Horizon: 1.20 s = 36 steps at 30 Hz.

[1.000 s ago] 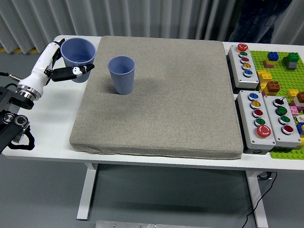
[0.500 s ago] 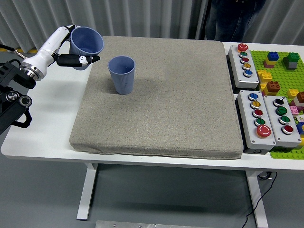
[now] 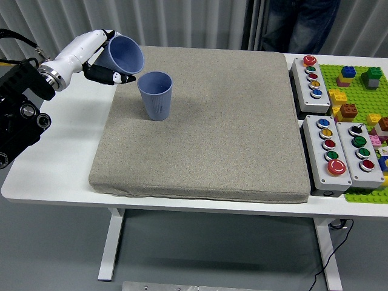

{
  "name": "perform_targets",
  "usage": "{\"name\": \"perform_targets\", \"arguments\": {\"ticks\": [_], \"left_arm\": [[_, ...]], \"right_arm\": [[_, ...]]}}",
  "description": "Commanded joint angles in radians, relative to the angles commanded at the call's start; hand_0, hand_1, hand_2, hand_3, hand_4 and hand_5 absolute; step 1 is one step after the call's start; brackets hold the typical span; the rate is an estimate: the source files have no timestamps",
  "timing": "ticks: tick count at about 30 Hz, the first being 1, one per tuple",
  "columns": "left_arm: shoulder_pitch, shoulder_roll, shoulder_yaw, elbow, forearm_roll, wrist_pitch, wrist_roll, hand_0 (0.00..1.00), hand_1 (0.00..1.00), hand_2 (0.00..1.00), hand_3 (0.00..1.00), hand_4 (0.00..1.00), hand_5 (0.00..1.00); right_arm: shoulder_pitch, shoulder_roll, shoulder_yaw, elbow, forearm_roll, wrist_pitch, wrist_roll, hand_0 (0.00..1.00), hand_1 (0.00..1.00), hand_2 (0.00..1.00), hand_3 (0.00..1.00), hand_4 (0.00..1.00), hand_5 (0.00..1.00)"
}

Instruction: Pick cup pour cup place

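My left hand [image 3: 108,59] is shut on a blue cup [image 3: 124,54], held in the air above the grey mat's far left corner. That cup is tilted, its mouth turned toward the right and down. A second blue cup [image 3: 156,95] stands upright on the grey mat [image 3: 206,127], just right of and below the held one. The two cups are close but apart. My right hand is out of the picture.
Grey button boxes [image 3: 312,76] [image 3: 342,150] with coloured buttons lie right of the mat. A green baseplate [image 3: 364,91] with toy bricks fills the far right. A person [image 3: 309,24] stands behind the table's far edge.
My left hand has moved the blue cup to the right, from beside the mat toward the standing cup, and tilted it over.
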Motion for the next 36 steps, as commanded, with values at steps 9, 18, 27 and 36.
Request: {"name": "perform_targets", "arguments": {"ticks": [9,18,27,36], "left_arm": [[-0.034,-0.006,0.027,0.015,0.084,-0.023,0.023,0.641,0.575,0.560,0.548,0.865,0.206],[-0.066,-0.014,0.050,0.017,0.194,-0.038,0.038,0.639,0.568,0.550,0.544,0.857,0.202],[-0.091,-0.020,0.070,0.015,0.273,-0.056,0.052,0.633,0.567,0.546,0.541,0.853,0.200],[-0.105,-0.025,0.096,0.007,0.321,-0.073,0.065,0.630,0.561,0.541,0.540,0.850,0.202]], "right_arm": [[0.002,-0.002,-0.002,0.000,0.004,-0.001,0.000,0.640,0.600,0.508,0.578,0.002,0.002],[0.005,-0.003,-0.004,0.000,0.008,-0.002,0.000,0.641,0.600,0.508,0.579,0.002,0.002],[0.007,-0.004,-0.006,0.000,0.010,-0.002,0.000,0.640,0.600,0.509,0.579,0.002,0.002],[0.004,-0.004,-0.006,0.001,0.007,-0.001,-0.001,0.641,0.600,0.508,0.580,0.002,0.002]]}}
